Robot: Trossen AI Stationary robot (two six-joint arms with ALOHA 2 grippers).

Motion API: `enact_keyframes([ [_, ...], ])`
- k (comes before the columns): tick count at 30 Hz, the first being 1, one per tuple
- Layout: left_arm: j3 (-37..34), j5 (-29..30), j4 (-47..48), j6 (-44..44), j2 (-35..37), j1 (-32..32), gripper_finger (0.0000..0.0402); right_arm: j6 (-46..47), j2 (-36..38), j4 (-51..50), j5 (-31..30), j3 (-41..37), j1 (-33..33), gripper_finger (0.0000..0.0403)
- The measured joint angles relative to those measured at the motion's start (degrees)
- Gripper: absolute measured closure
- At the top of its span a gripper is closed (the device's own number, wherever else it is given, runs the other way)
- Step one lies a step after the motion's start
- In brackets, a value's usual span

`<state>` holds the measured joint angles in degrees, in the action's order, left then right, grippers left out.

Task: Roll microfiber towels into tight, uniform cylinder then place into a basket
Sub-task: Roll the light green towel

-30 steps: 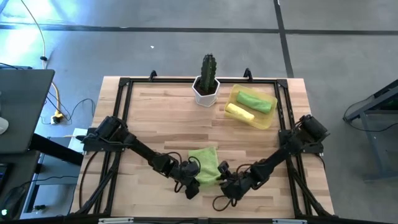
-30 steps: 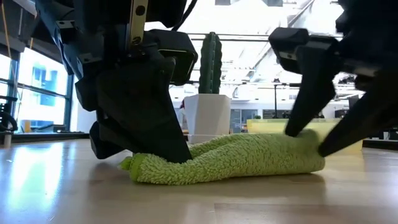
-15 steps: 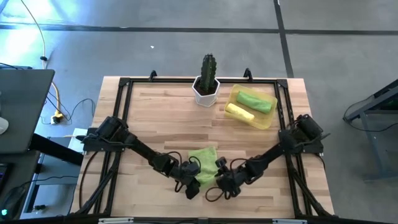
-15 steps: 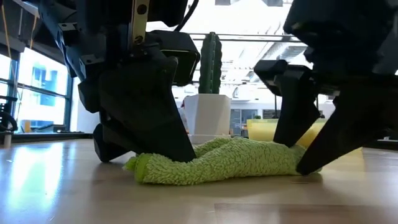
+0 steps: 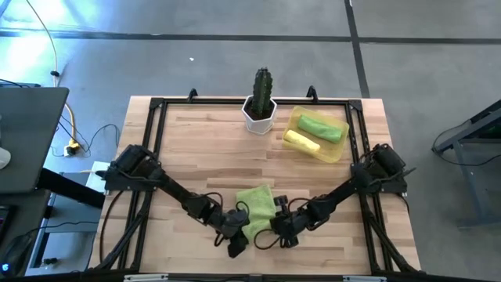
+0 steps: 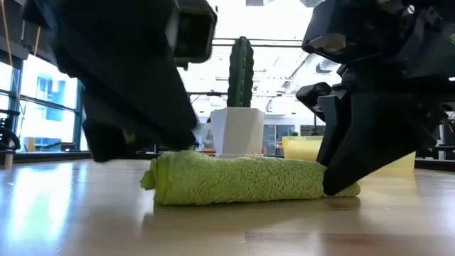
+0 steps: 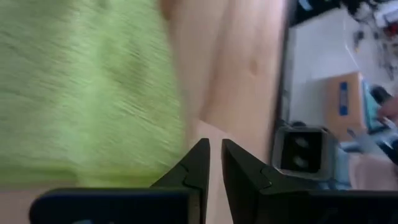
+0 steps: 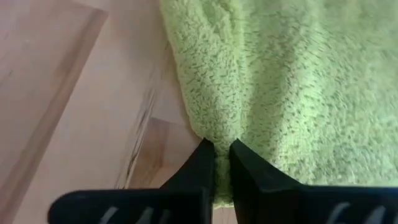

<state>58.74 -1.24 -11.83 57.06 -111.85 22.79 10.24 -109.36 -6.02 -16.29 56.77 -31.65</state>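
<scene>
A lime-green microfiber towel (image 5: pixel 256 204) lies on the wooden table near its front edge. In the low view its near part is a thick roll (image 6: pixel 234 179) resting on the table. My left gripper (image 5: pixel 233 241) is at the roll's left end, its fingers (image 7: pixel 200 163) almost together with only wood showing between them. My right gripper (image 5: pixel 272 229) is shut on the roll's right end. At the back right, the pale-yellow basket (image 5: pixel 338 147) holds a green roll (image 5: pixel 322 126) and a yellow roll (image 5: pixel 301 141). My left gripper (image 7: pixel 215 149) has the towel's edge (image 7: pixel 177 143) right beside the outer side of one finger; I cannot tell whether they touch. My right gripper (image 8: pixel 222 152) pinches the towel's right-hand edge (image 8: pixel 222 134) between its two fingers. They slant down from the table's right (image 6: pixel 341 171). The towel rests on the table.
A white pot with a cactus (image 5: pixel 260 108) stands at the far middle, left of the basket. A black frame (image 5: pixel 156 106) runs along the table's edges. Bare wood (image 5: pixel 203 149) lies between the towel and the pot.
My right gripper has moved toward the table's left onto the towel's right end and shut on it. My left gripper has shifted a little toward the near edge and shows blurred. The towel's near part has gone from a low, slack heap to a thicker, even roll.
</scene>
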Motion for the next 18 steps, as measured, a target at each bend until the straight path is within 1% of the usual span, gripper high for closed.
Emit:
enact_keyframes([
  [2, 0.0, -0.7, 0.2, -0.1, 1.0, 0.6, 0.0369, -0.1, 0.0, 0.0, 1.7, 0.0, 0.4, 0.0390],
  [4, 0.0, -0.6, 0.3, -0.1, 1.6, 1.1, 0.0369, 0.1, 0.2, 0.0, 5.2, -0.1, 1.2, 0.0389],
  [6, 0.0, -0.1, 0.9, -1.6, 2.8, 1.6, 0.0369, 0.3, 0.4, 0.7, 10.3, -0.1, 2.5, 0.0395],
  [8, 0.1, 1.2, -0.1, -5.7, 3.4, 2.0, 0.0369, 1.0, 0.7, 1.5, 16.2, -0.1, 3.8, 0.0398],
  [10, 0.1, 4.0, 0.3, -11.7, 3.6, 2.7, 0.0369, 3.5, 0.7, 3.0, 22.4, -0.2, 5.6, 0.0398],
  [13, 0.1, 10.3, 0.5, -22.0, 3.6, 4.2, 0.0369, 8.1, 0.5, 4.8, 31.0, -0.3, 8.4, 0.0400],
  [15, 0.1, 14.0, 1.9, -27.5, 3.6, 5.3, 0.0369, 11.7, 0.4, 5.2, 34.9, -0.4, 10.0, 0.0400],
  [18, 0.1, 17.5, 4.0, -32.1, 3.6, 6.7, 0.0368, 17.9, 0.4, 5.2, 39.3, -0.4, 12.0, 0.0401],
])
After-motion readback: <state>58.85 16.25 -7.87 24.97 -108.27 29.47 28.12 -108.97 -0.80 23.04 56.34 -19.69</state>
